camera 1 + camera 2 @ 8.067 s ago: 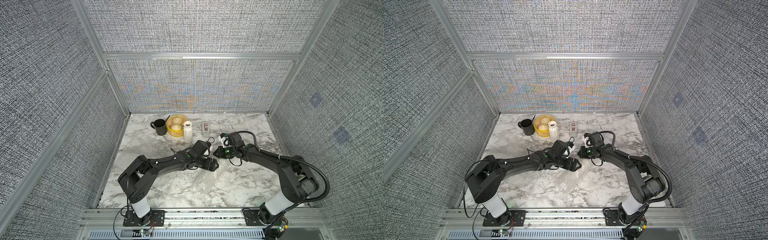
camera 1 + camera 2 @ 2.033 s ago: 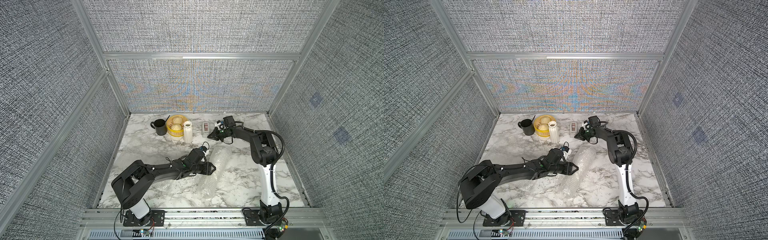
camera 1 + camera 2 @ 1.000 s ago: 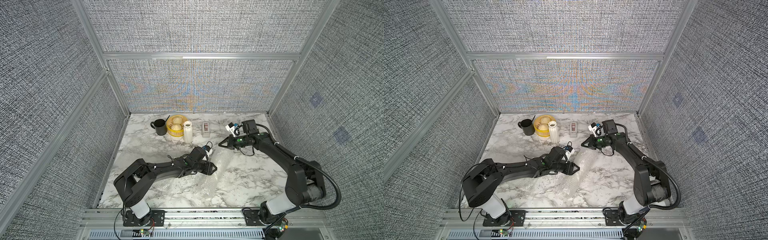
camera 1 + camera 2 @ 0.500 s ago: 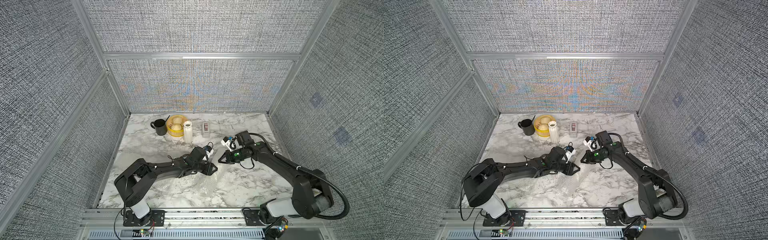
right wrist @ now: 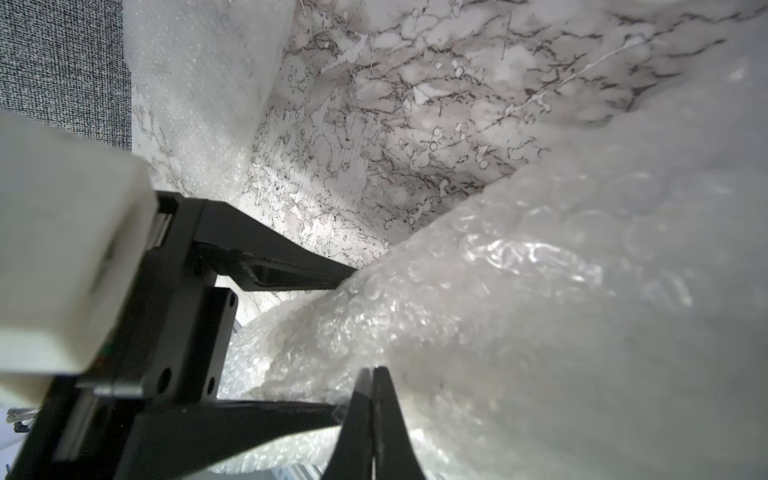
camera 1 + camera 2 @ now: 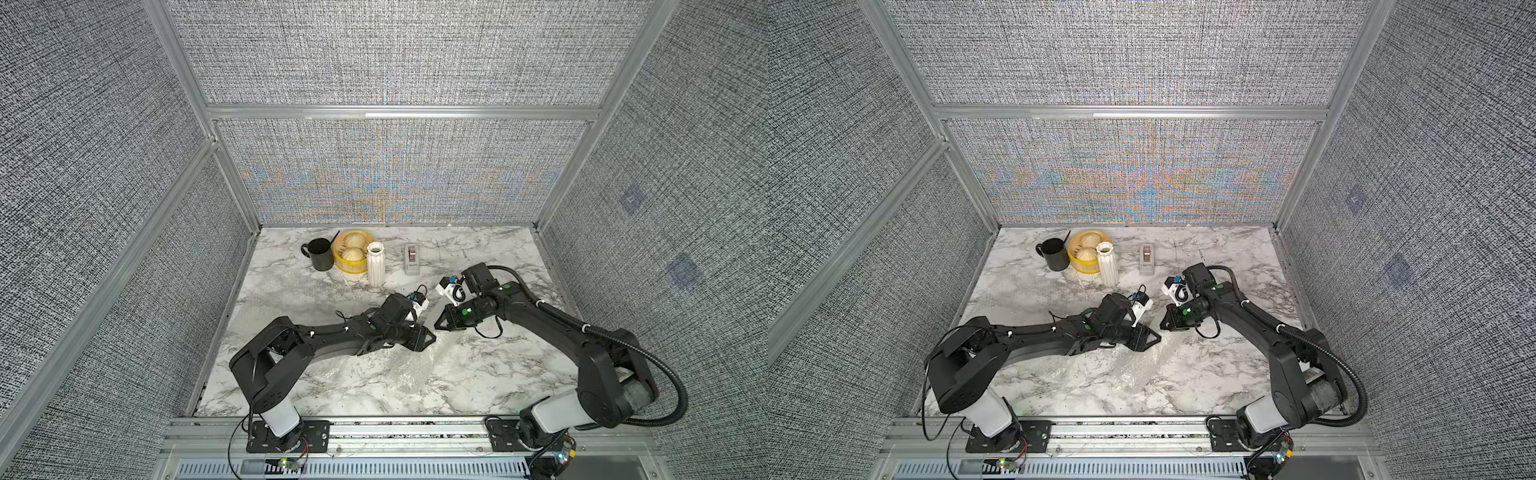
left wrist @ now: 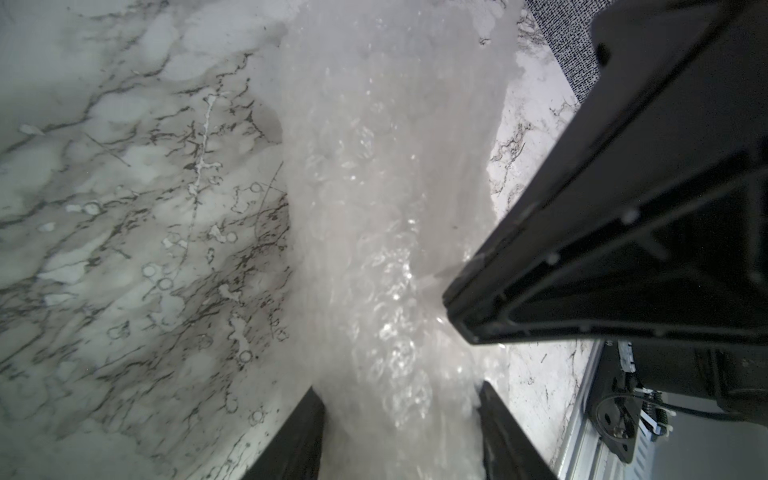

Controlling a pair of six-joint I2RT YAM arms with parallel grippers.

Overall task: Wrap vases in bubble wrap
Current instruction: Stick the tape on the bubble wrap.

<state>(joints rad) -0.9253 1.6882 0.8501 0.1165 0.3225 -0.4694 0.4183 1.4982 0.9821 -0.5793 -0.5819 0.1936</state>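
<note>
While small vase [image 6: 375,264] stands bare and upright at back, wrapping step is in hand nearer robot. Tape dispenser [image 6: 412,258] just right of vase, untouched. Left gripper [image 6: 428,338], front-right of vase, jaws part-spread, clamping bunched bubble wrap [image 7: 374,249]; loose sheet trails on table beyond. Larger vase not seen; maybe inside bundle, cannot tell. Right gripper [image 6: 438,326], further right of vase, jaws pressed together, tips touching wrap, nothing visibly pinched. Next, probably: right opens, catches loose flap, folds over; left opens too.
</note>
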